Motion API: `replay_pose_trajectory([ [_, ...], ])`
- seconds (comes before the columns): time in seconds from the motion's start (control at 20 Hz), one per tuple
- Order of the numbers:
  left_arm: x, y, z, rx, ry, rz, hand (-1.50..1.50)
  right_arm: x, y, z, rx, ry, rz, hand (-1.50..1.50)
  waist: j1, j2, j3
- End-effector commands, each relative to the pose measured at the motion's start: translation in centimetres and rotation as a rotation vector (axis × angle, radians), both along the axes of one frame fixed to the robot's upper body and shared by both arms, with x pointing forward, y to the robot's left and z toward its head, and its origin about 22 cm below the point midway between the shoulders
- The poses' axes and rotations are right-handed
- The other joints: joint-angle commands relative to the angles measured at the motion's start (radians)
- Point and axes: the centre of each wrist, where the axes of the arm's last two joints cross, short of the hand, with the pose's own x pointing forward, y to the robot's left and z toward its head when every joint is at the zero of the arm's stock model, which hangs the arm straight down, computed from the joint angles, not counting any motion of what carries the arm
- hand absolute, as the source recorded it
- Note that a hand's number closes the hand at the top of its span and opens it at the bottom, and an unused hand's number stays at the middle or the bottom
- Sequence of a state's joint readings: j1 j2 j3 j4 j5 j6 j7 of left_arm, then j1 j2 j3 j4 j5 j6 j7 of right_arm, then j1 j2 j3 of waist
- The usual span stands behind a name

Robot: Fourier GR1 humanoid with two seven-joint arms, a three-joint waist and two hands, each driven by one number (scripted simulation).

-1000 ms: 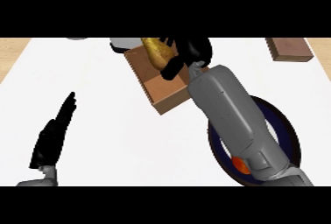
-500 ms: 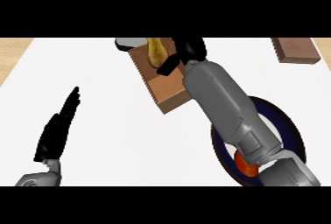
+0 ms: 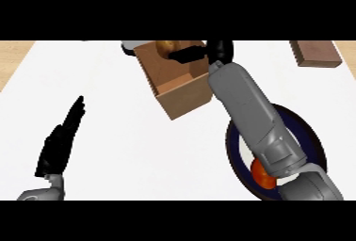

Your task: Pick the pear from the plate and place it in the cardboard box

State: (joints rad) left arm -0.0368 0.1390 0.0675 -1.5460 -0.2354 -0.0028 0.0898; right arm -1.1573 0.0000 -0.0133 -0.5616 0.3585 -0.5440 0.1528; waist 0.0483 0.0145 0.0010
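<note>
White counter (image 3: pixel 139 155) fills most of the head view, with pale wood showing in the upper corners. Next in size, the grey right forearm (image 3: pixel 250 117) runs up from the lower right, crossing over a dark blue plate (image 3: pixel 309 136) on which an orange thing (image 3: pixel 262 174) lies beside the forearm's lower end. Brown and open-topped, the cardboard box (image 3: pixel 177 80) sits tilted on the counter just left of that forearm. At the box's far end the right hand (image 3: pixel 201 52) has a black finger stretched out by the yellowish pear (image 3: pixel 167 46), which sits over the box's opening and is partly hidden by the fingers. At the view's left the left hand (image 3: pixel 61 141) rests with fingers straight and pressed together, pointing away. A reddish-brown block (image 3: pixel 316 53) lies at the far right.
</note>
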Motion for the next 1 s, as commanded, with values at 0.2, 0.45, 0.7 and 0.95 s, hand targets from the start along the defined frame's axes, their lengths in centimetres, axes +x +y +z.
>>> replay_pose_trajectory([
  [0.2,-1.3,0.5,-1.4,0.012,0.000,0.040,0.00,0.3,-6.1,-0.2,0.259,-0.117,-0.116,-1.50,-0.045,-0.014,-0.001],
  [0.45,-1.0,2.6,0.1,0.015,0.005,0.063,0.00,0.1,-14.1,-0.4,0.290,-0.155,-0.244,-1.50,-0.052,-0.017,0.000],
  [0.7,-1.5,1.9,0.4,-0.009,0.027,0.039,0.00,-1.3,-22.7,1.3,0.341,-0.199,-0.255,-1.50,-0.048,-0.015,0.000],
  [0.95,-1.6,1.0,0.3,0.000,0.011,0.057,0.00,-5.2,-28.6,-0.5,0.265,-0.155,-0.178,-1.50,-0.058,-0.019,-0.001],
])
